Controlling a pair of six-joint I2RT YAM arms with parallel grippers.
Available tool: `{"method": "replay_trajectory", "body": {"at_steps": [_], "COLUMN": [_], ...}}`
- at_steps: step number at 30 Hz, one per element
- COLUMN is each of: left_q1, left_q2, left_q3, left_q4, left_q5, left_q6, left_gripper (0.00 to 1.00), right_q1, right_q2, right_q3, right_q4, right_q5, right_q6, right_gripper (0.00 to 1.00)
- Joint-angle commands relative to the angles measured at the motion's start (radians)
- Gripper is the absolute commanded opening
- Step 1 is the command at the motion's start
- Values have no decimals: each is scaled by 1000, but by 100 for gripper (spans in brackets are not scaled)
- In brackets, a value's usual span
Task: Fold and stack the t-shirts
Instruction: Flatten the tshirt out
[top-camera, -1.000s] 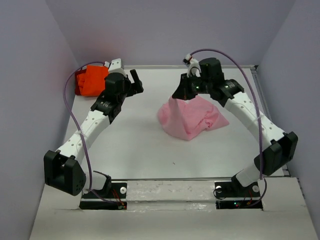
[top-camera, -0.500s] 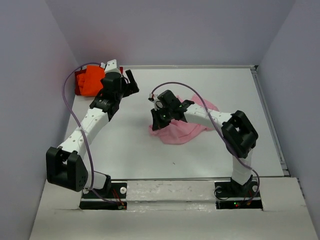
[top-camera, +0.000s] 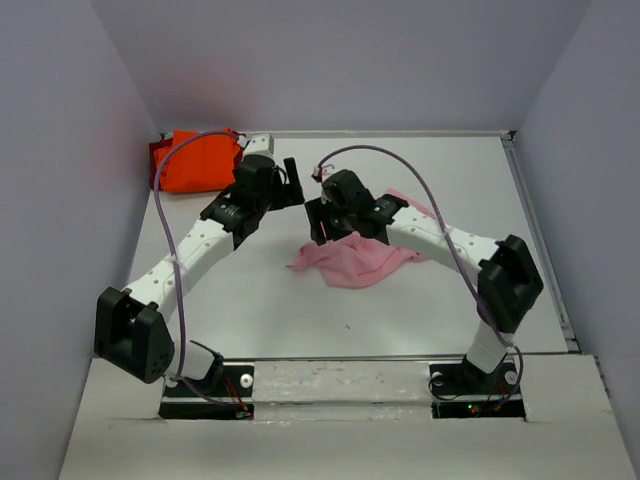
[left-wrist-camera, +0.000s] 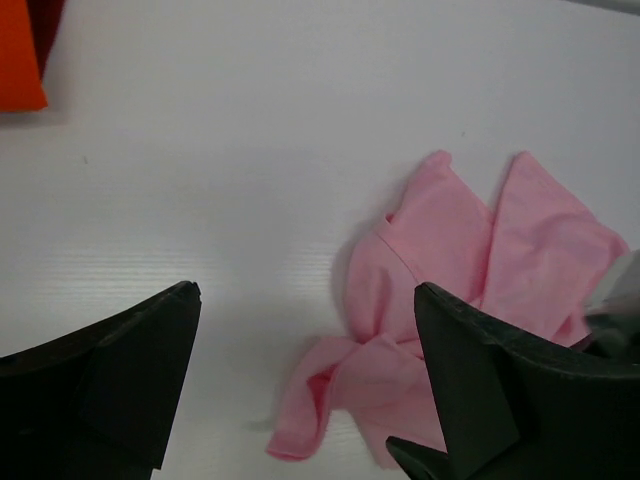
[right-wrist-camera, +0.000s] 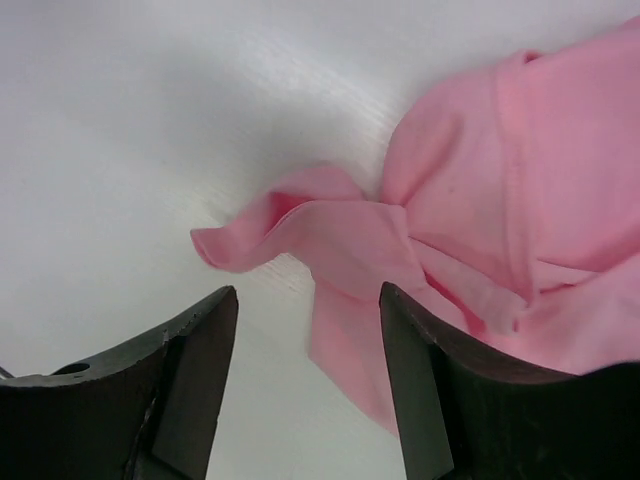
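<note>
A light pink t-shirt (top-camera: 352, 262) lies crumpled on the middle of the white table (top-camera: 250, 310). My right gripper (top-camera: 318, 222) hovers just over its left edge, open, with a loose fold of the pink t-shirt (right-wrist-camera: 500, 200) lying under and between the spread fingers (right-wrist-camera: 190, 380). My left gripper (top-camera: 292, 185) hangs open a little behind and to the left of the shirt, holding nothing. In the left wrist view the pink t-shirt (left-wrist-camera: 470, 260) lies ahead of the gripper (left-wrist-camera: 308, 292), to the right. An orange t-shirt (top-camera: 195, 162) rests folded in the back left corner.
Grey walls close the table in on the left, back and right. A corner of the orange t-shirt (left-wrist-camera: 18, 55) shows at the top left of the left wrist view. The two wrists sit close together near the table's centre.
My right gripper swept the pink t-shirt leftward and down, then opened and let it go; the shirt now lies flatter. My left arm swung right toward it, uncovering the orange t-shirt.
</note>
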Motion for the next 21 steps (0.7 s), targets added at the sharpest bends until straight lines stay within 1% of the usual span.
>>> {"method": "replay_trajectory", "body": {"at_steps": [1, 2, 3, 4, 7, 9, 11, 13, 19, 21], "left_q1": [-63, -77, -109, -126, -168, -188, -197, -198, -200, -200], "left_q2": [-33, -51, -85, -100, -162, -191, -211, -227, -226, -218], "left_q3": [-37, -68, -126, -149, -220, -252, -261, -283, -359, -389], "left_q4": [-59, -43, -35, -33, -53, -88, -152, -180, -182, -159], "left_q5": [43, 54, 65, 74, 92, 71, 27, -3, -58, -49], "left_q6": [-52, -69, -78, -87, -118, -123, -117, -118, -132, -130], "left_gripper": [96, 96, 96, 96, 96, 95, 95, 95, 95, 93], "right_q1": [-12, -23, -36, -56, -92, -115, -115, -125, -136, -161], "right_q2": [-164, -184, -224, -241, -288, -305, -315, -327, -342, -370], "right_q3": [20, -3, -17, -43, -75, -92, -104, -109, -131, -137], "right_q4": [-44, -51, -56, -59, -60, -62, -64, -64, -65, -67], "right_q5": [226, 267, 286, 295, 298, 284, 277, 272, 280, 292], "right_q6": [-9, 3, 15, 17, 25, 22, 19, 26, 20, 20], "right_gripper": [64, 65, 65, 65, 65, 65, 65, 65, 64, 64]}}
